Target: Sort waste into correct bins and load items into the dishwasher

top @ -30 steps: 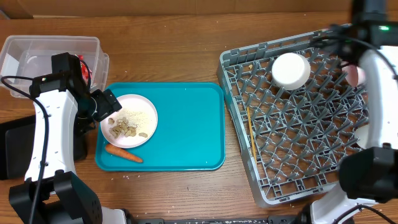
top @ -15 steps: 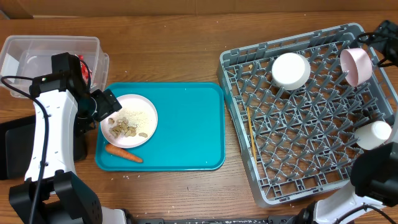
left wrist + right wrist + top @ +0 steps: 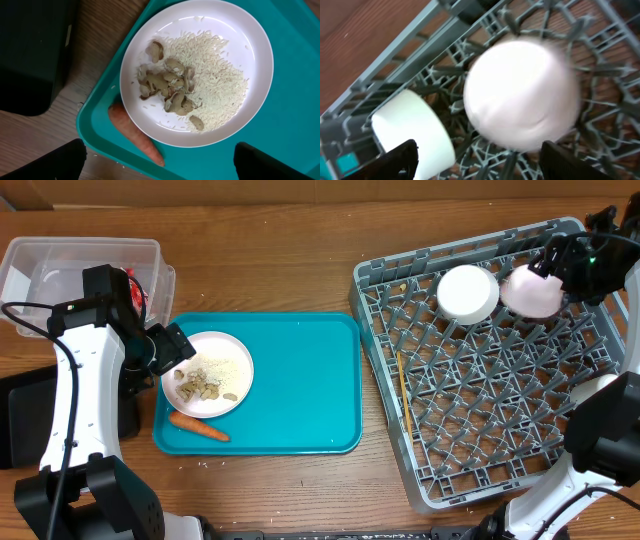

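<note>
At the upper right of the overhead frame, the right gripper (image 3: 548, 272) grasps a round pink bowl (image 3: 531, 291), blurred and tipped on edge over the grey dish rack (image 3: 480, 440), just beside a white bowl (image 3: 467, 292) lying upside down. The left gripper (image 3: 160, 160) hangs released, fingers spread, over the white plate (image 3: 240, 35) of beige food bits (image 3: 167, 87) and rice on the teal tray (image 3: 300, 380). No writing is legible.

A white bowl and a pink bowl crowd the grey rack's (image 3: 480, 480) far edge; its near pegs stand bare. The teal tray's (image 3: 300, 380) right half lies open.

A teal serving tray (image 3: 300, 380) lies on the wooden table (image 3: 280, 260).
</note>
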### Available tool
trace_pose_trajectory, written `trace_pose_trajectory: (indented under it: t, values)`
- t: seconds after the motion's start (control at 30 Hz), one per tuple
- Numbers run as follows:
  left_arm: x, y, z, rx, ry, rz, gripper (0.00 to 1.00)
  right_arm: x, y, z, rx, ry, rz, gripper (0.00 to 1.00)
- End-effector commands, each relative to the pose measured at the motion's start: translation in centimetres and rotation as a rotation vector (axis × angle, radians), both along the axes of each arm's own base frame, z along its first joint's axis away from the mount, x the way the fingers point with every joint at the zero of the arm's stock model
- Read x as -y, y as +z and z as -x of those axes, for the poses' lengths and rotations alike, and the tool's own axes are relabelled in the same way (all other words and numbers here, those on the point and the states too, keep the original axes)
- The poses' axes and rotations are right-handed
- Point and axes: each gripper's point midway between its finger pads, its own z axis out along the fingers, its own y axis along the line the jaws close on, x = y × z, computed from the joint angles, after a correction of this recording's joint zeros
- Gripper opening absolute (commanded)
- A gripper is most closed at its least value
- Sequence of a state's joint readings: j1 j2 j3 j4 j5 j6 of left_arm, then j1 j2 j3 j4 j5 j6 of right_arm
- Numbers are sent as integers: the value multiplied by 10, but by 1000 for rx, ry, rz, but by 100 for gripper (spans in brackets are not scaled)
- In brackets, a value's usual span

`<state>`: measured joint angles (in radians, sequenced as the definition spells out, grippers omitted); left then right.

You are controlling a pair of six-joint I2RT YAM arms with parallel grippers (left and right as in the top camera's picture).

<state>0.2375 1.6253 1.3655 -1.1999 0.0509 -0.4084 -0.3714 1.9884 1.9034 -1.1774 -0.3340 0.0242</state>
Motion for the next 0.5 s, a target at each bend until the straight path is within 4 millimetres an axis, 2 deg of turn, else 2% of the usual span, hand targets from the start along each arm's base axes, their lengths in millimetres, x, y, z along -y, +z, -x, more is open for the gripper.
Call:
trace_pose_trajectory:
  t: [0.0, 0.2, 0.33, 0.47]
  values:
    - [-1, 4, 1, 11, -21, -15, 96, -10, 30, -1, 91, 51, -11, 80]
    - [-1, 4, 1, 11, -21, -15, 96, -13, 64, 4, 174, 56, 22, 80]
    - [-1, 4, 1, 11, -21, -14, 96, -27, 83, 13, 197, 75, 28, 80]
    - [-1, 4, 1, 11, -21, -14, 96, -53, 94, 23, 194, 125, 22, 80]
